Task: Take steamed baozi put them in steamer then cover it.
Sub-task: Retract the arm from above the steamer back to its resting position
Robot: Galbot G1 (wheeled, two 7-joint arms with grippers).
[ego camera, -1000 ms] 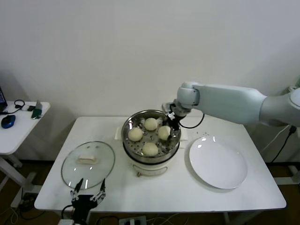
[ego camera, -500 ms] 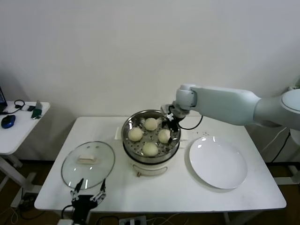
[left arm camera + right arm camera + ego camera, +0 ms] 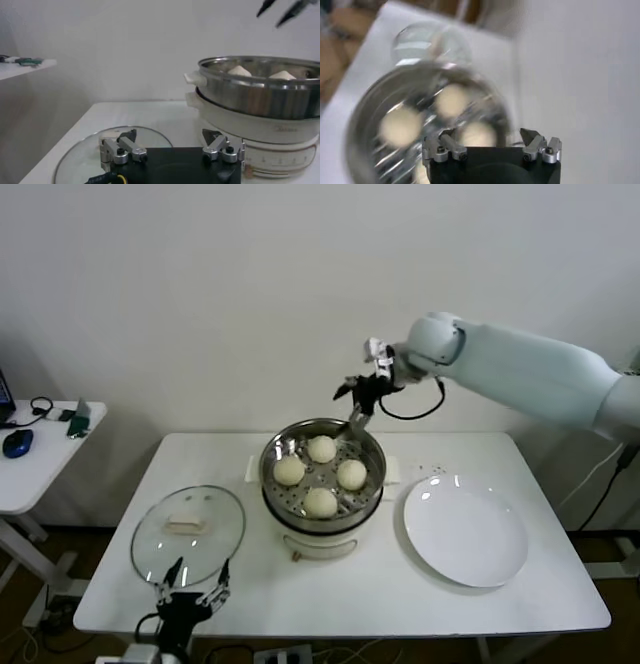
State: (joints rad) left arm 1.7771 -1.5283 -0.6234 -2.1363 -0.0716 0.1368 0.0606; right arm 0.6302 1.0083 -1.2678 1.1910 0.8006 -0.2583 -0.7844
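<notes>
Table (image 3: 400, 594): white, carries everything listed below.

White plate (image 3: 465, 531): flat, bare, to the right of the steamer, just beside it. Seen only from my head camera.

Steamer (image 3: 322, 484): shiny steel pot on a cream-white base, at the table's centre. My left wrist camera shows its side wall and base (image 3: 260, 105), which the head view foreshortens.

Cover (image 3: 188, 533): clear glass lid with a cream handle, lying flat on the table left of the steamer, apart from it. It is not on the pot.

Steamed baozi (image 3: 321, 502): four cream-white buns, all inside the steamer on the perforated tray. The head view counts all four; the left wrist view shows only two domed tops (image 3: 239, 71) above the rim; the right wrist view shows them blurred from above (image 3: 451, 99).

My right gripper (image 3: 362, 392): in the air above the steamer's far rim, fingers spread apart, holding nothing.

My left gripper (image 3: 190, 596): in the air above the table's near edge, just before the cover, fingers wide apart and empty, as its own wrist view (image 3: 172, 146) confirms.
</notes>
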